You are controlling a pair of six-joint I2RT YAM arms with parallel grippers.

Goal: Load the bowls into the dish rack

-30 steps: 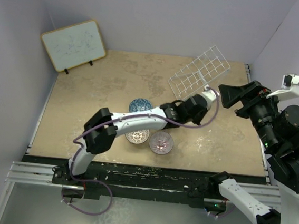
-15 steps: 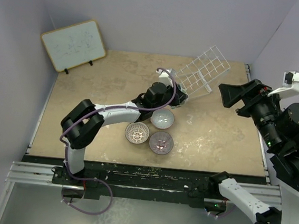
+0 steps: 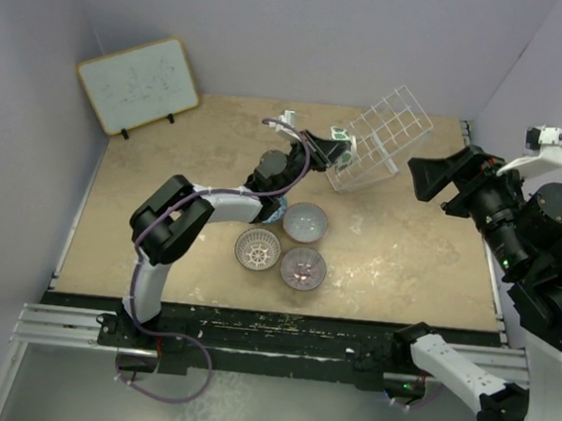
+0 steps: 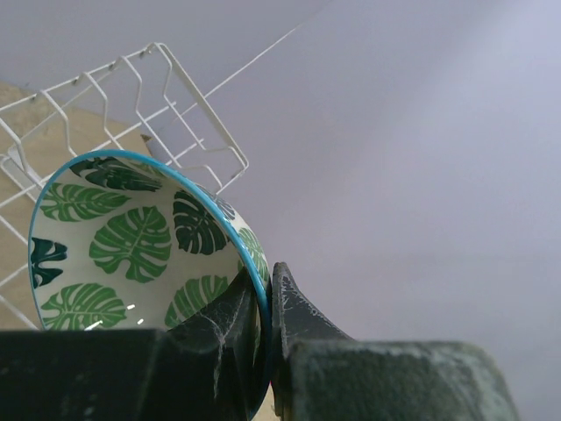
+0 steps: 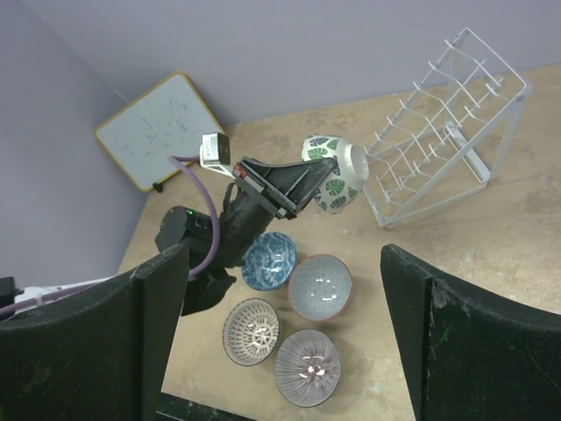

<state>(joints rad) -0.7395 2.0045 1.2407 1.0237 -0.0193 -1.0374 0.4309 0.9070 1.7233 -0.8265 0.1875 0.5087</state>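
My left gripper (image 3: 329,144) is shut on the rim of the green-and-white leaf bowl (image 3: 340,147), one finger inside and one outside (image 4: 266,285). It holds the bowl (image 4: 131,241) tilted in the air by the near left corner of the white wire dish rack (image 3: 383,136), which shows behind it (image 4: 114,88). Four bowls sit on the table: blue (image 5: 269,260), pale grey-white (image 5: 320,287), brown-white lattice (image 5: 251,331) and pinkish-purple (image 5: 307,367). My right gripper (image 3: 421,179) is open and empty, raised high at the right.
A wood-framed whiteboard (image 3: 139,82) leans at the back left. The left arm (image 3: 222,205) stretches over the table and partly covers the blue bowl (image 3: 275,210). The purple walls close in behind and beside the rack.
My left gripper has swung from the right of the bowl group back and up to the rack's left corner, carrying the green-and-white bowl. The grey-white bowl has come into view.
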